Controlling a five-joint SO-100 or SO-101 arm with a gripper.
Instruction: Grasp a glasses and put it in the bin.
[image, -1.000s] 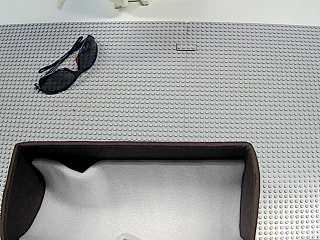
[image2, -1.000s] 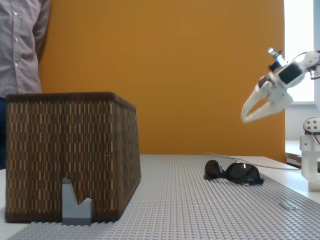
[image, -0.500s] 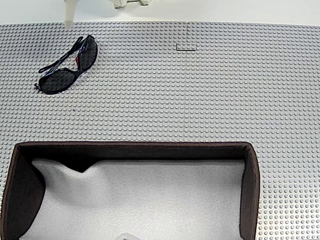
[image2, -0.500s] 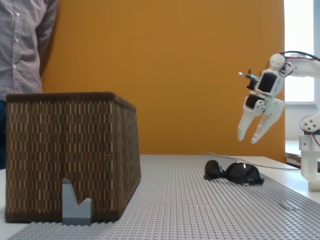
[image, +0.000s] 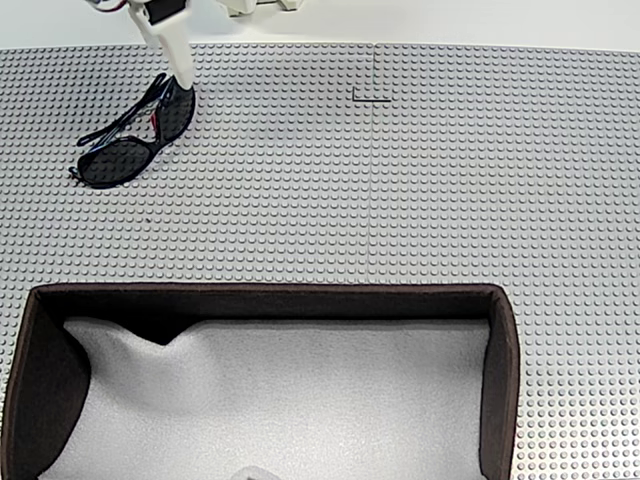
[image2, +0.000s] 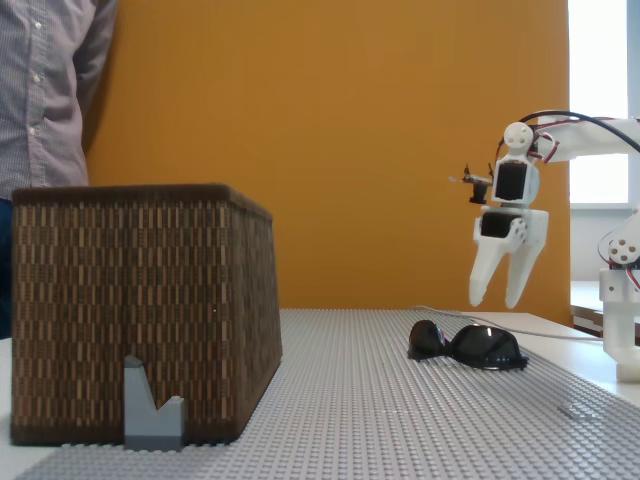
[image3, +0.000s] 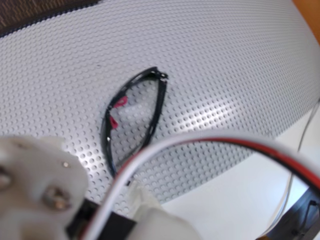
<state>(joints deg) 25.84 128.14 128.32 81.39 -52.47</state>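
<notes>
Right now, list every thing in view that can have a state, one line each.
Glasses: folded, flat on the mat, untouched.
Bin: open-topped, holding only its grey lining.
End effector: open, pointing down, above the glasses, holding nothing.

A grey studded mat (image: 400, 200) covers the white bench (image: 450, 22). Behind it stands an orange wall (image2: 350, 150), with a bright window (image2: 603, 100) at its right and a person's striped shirt (image2: 40, 90) at left.
</notes>
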